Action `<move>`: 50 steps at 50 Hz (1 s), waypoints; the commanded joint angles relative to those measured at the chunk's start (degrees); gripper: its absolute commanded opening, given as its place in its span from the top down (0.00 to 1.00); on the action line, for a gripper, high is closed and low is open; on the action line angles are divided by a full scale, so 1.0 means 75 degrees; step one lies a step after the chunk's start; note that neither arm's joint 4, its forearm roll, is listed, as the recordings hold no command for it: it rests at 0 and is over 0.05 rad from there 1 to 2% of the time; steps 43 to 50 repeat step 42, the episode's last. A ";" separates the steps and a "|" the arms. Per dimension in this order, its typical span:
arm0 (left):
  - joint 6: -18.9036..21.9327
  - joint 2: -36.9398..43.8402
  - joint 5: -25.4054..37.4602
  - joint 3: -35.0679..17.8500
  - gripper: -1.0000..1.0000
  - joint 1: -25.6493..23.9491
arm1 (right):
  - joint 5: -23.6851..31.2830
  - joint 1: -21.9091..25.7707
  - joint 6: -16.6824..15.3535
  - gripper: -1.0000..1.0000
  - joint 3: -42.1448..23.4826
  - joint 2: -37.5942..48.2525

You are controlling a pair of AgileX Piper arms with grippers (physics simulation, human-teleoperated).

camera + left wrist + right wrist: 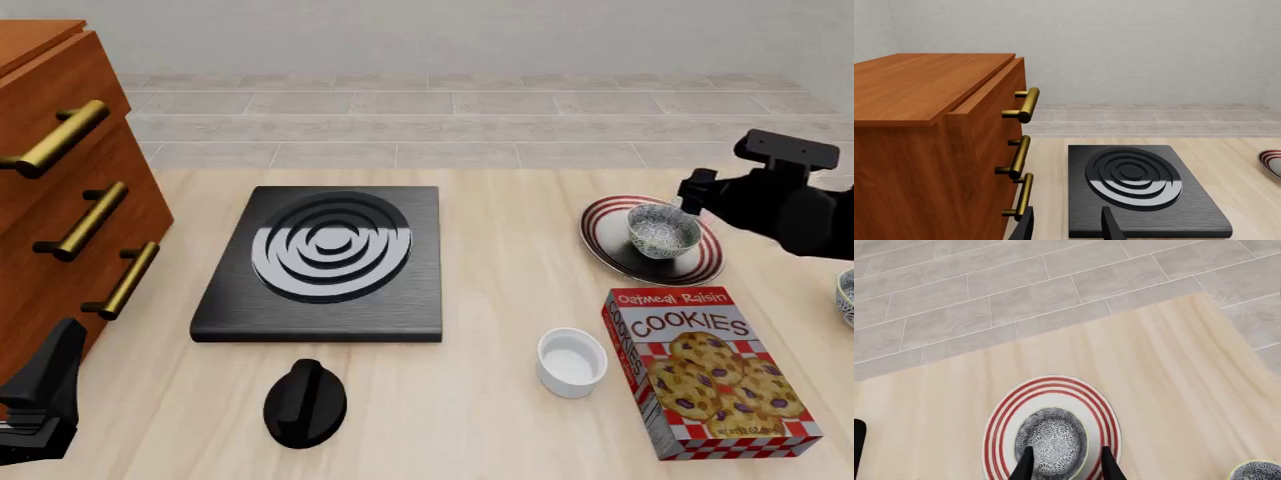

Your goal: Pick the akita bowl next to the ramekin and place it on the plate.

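**A:** Front view first: the akita bowl (663, 230) is seen sitting upright on the plate (605, 238), which is set near the table's (494, 300) right edge, toward the far side. The ramekin (571, 362) is left well apart from it, nearer the front edge, just beside the cookie box (707, 372). So the placing looks done, going by how things lie.

**B:** Agreed, and the right gripper (1065, 460)? In its wrist view the two fingertips are shown spread, one on each side of the bowl (1052, 440), with bowl pattern visible between them. Contact can't be made out from either view, so it's judged as released, fingers apart, nothing lifted.

**A:** The relation that matters: the bowl is found straight ahead of and below that hand, between the fingers, and a round bowl has no long axis to line up with. The right arm is plainly the nearer one. The left gripper (1067, 225) is parked at the front-left corner, by the wooden drawer cabinet (927, 150) and the black stove plate (1141, 190), with its fingers held apart and nothing between them.

**B:** Then a straight lift away is probably all that's called for. A sideways drag could tip the bowl off the red rings.
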 commanded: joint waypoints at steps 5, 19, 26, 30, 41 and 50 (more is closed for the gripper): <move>0.0000 0.0000 0.0000 0.0000 0.00 0.0000 | 0.0131 -0.0004 0.0106 0.00 0.0259 -0.0612; 0.0000 0.0000 0.0000 0.0000 0.00 0.0000 | 0.0347 0.0085 0.0238 0.00 0.0534 -0.1303; 0.0000 0.0000 0.0000 0.0000 0.00 0.0000 | 0.0409 0.0038 0.0242 0.00 0.0680 -0.1626; 0.0000 0.0000 0.0000 0.0000 0.00 0.0000 | 0.0469 0.0025 0.0254 0.00 0.0699 -0.1765; 0.0000 0.0000 0.0000 0.0000 0.00 0.0000 | 0.0507 -0.0027 0.0306 0.00 0.0909 -0.2074; 0.0000 0.0000 0.0000 0.0000 0.00 0.0000 | 0.0524 -0.0034 0.0306 0.00 0.0924 -0.2113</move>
